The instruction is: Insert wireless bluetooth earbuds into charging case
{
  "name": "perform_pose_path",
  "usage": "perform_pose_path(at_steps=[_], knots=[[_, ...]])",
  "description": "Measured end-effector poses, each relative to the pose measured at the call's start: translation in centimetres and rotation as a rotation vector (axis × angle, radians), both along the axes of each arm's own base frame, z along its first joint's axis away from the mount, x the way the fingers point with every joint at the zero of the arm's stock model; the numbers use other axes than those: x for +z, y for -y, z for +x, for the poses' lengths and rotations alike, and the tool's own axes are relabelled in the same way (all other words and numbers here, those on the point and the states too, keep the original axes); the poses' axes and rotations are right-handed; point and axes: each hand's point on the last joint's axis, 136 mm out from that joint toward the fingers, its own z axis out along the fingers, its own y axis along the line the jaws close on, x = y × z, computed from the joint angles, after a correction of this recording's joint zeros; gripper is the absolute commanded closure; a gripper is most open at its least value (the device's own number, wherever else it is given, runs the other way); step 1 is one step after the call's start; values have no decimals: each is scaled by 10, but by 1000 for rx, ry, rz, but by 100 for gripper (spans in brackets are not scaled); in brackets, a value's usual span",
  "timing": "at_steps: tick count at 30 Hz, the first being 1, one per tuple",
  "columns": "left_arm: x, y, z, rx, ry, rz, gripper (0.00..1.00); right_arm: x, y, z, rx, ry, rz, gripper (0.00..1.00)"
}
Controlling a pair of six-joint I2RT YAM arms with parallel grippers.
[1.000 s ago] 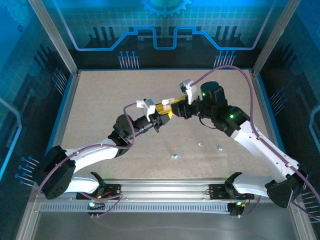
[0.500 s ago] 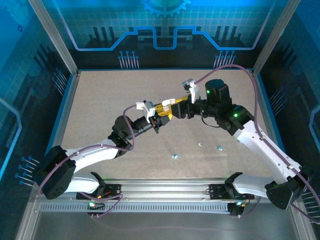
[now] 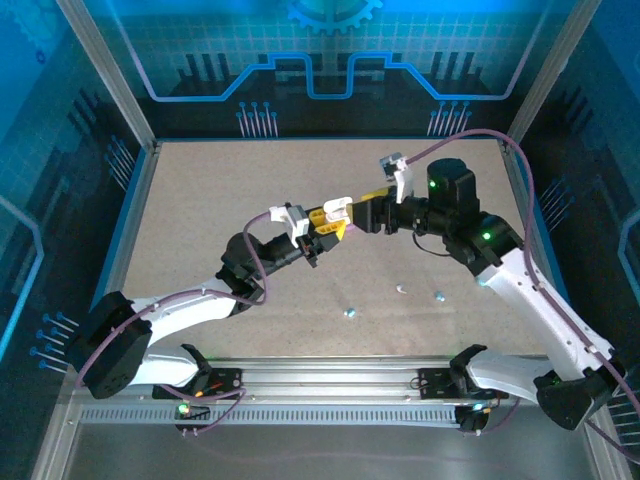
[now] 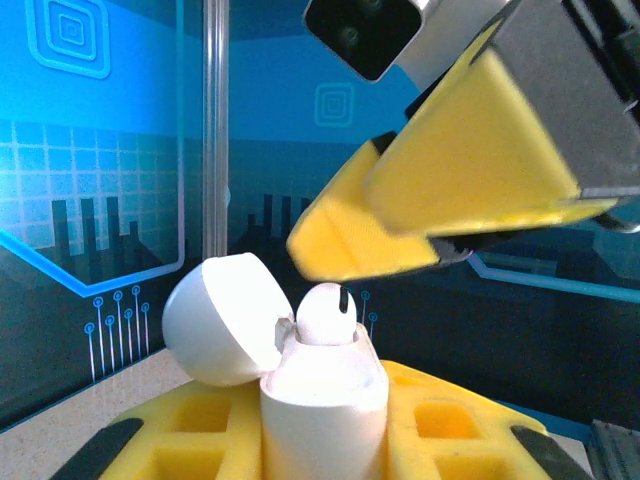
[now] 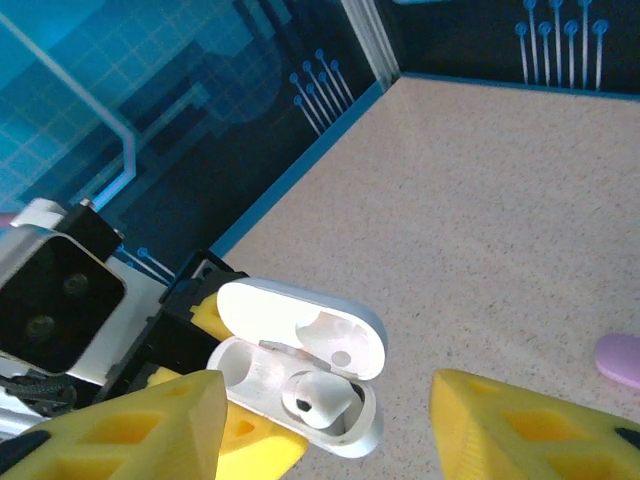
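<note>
My left gripper (image 3: pixel 318 226) is shut on the white charging case (image 4: pixel 325 400) and holds it upright above the table. The hinged lid (image 4: pixel 222 318) stands open to the left. One white earbud (image 4: pixel 325 315) sits in a slot of the case, its rounded top poking out. In the right wrist view the same case (image 5: pixel 255 372) shows that earbud (image 5: pixel 315 395) in the right slot, with the left slot vacant. My right gripper (image 5: pixel 330 440) is open, its yellow fingers (image 4: pixel 450 170) just above and apart from the case. One loose white earbud lies on the table, (image 3: pixel 401 289) near small bluish objects.
A rounded purple object (image 5: pixel 620 358) lies on the table at the right edge of the right wrist view. The speckled tabletop (image 3: pixel 200 200) is ringed by blue walls and metal posts (image 4: pixel 214 130). Both arms meet over the table's middle.
My right gripper has opened wider and drawn back to the right, away from the case, leaving the white earbud in its slot. The left gripper has kept hold of the case.
</note>
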Motion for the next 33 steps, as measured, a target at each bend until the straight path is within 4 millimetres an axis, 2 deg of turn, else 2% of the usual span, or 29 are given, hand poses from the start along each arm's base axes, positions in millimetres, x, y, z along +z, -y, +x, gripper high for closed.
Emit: perform_pose_path(at_steps=[5,7,9,12,13,15,17,20,23,26,33], knots=[[-6,-1,0,7,4,14,77,23,29,-4,-129,92,16,43],[-8,-3,0,17,1,18,77,23,47,-1,-211,108,12,44],[-9,-4,0,27,1,19,77,14,66,7,-302,88,0,46],[-5,-7,0,40,15,14,77,-18,104,28,-481,-28,-34,47],[-3,-8,0,45,23,13,77,-35,118,36,-542,-92,-49,47],[1,-10,-1,51,32,7,77,-72,142,48,-636,-236,-81,49],[4,-11,-2,54,37,2,77,-121,159,58,-694,-417,-113,49],[4,-12,-2,58,37,0,77,-193,160,51,-686,-662,-166,48],[2,-13,-3,58,34,3,77,-245,152,29,-652,-846,-209,47],[1,-14,-4,58,32,4,77,-273,147,13,-630,-947,-245,46],[4,-15,-5,62,37,-1,77,-301,137,7,-593,-1020,-312,42]])
